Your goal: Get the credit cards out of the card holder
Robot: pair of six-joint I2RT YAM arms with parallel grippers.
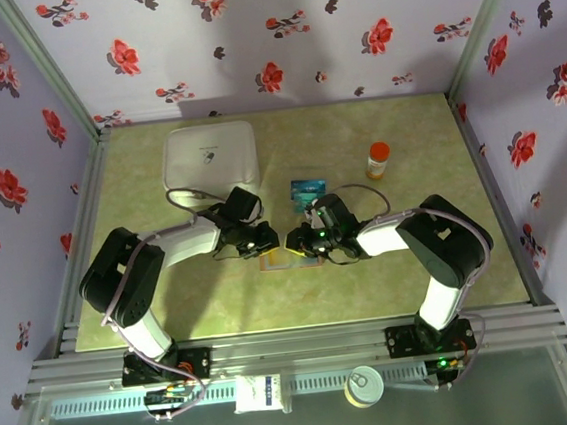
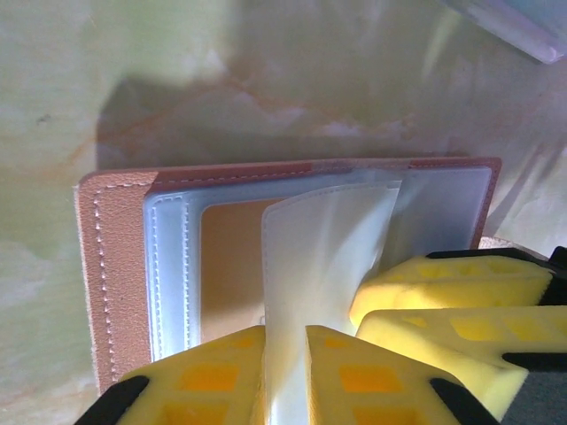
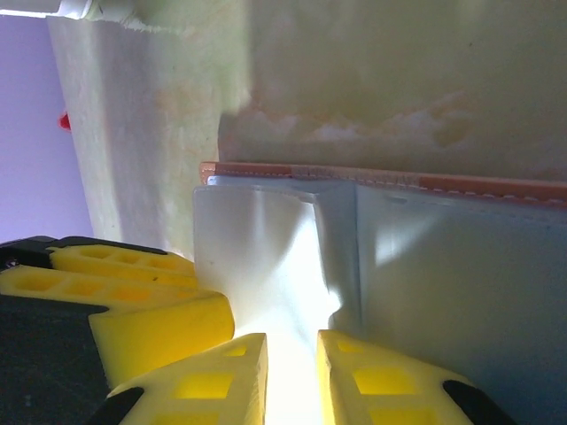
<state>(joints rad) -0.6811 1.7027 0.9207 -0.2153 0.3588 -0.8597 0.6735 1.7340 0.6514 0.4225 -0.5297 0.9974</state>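
The small reddish-brown leather bifold card holder [image 1: 282,261] lies opened flat on the table, its stitched cover face down and its clear plastic pockets [image 2: 173,274] facing up. One pocket leaf [image 2: 323,257] stands raised from the spine, bowed and translucent (a tan card shows in the left pocket). The thin rectangular teal and blue credit cards [image 1: 308,187] lie flat in a small overlapping stack on the table, near the holder's far side and apart from it.

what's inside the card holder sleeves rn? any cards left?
The card holder lies open; a tan card shows in its left clear sleeve. One sleeve is pinched in the left tool, with the right tool at the same sleeve; what lies beneath the tools is covered.
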